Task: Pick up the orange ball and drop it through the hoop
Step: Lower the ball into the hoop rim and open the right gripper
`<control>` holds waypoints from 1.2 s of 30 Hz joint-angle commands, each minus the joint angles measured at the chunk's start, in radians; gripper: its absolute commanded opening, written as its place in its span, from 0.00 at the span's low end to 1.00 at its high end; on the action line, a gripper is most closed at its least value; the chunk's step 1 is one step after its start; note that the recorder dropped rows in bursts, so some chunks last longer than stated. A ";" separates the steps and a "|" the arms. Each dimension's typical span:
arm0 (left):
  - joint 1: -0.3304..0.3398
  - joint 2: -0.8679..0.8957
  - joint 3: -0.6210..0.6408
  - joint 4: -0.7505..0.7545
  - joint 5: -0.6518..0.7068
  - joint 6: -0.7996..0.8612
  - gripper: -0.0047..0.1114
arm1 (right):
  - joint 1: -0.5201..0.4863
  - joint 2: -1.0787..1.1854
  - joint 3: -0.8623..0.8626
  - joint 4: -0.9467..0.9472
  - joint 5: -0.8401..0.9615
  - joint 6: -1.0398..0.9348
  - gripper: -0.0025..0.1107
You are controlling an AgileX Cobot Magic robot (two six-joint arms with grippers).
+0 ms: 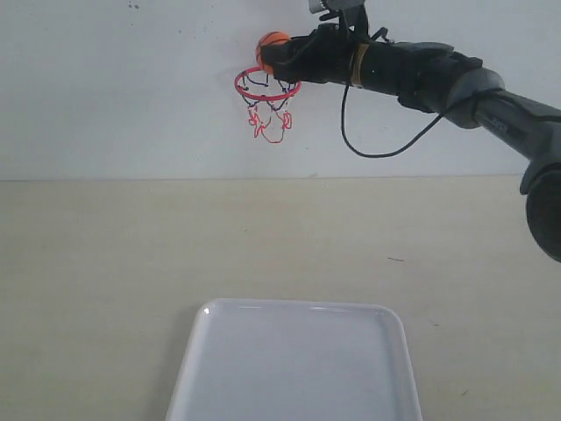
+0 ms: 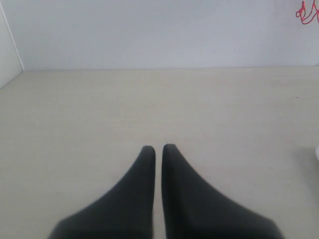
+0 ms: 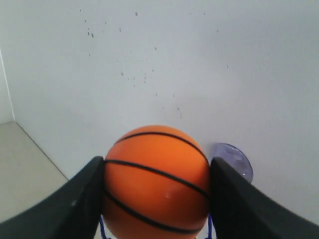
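Note:
The orange ball (image 1: 271,42) with black seams is held high against the white wall, my right gripper (image 1: 273,56) shut on it from the right. It hangs just above the hoop (image 1: 266,88), whose red ring and dangling net sit right under it. In the right wrist view the ball (image 3: 156,180) fills the space between both black fingers (image 3: 75,204), and the hoop's clear suction cup (image 3: 234,160) shows on the wall behind. My left gripper (image 2: 158,149) hovers over bare table, jaws together, holding nothing; a bit of the net (image 2: 308,12) shows far off.
A white rectangular tray (image 1: 294,364) lies on the beige table at the front middle, below and forward of the hoop. The right arm's black cable (image 1: 377,145) loops down along the wall.

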 commanded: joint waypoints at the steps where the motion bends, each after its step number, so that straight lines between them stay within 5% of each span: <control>1: 0.004 -0.003 0.003 -0.002 -0.003 0.004 0.08 | -0.001 0.012 -0.012 0.027 0.021 -0.007 0.02; 17: 0.004 -0.003 0.003 -0.002 -0.003 0.004 0.08 | -0.001 0.016 -0.012 0.029 0.060 -0.007 0.05; 28: 0.004 -0.003 0.003 -0.002 -0.003 0.004 0.08 | 0.021 0.016 -0.012 0.089 0.112 -0.007 0.56; 36: 0.004 -0.003 0.003 -0.002 -0.003 0.004 0.08 | 0.041 0.016 -0.012 0.089 0.163 -0.007 0.61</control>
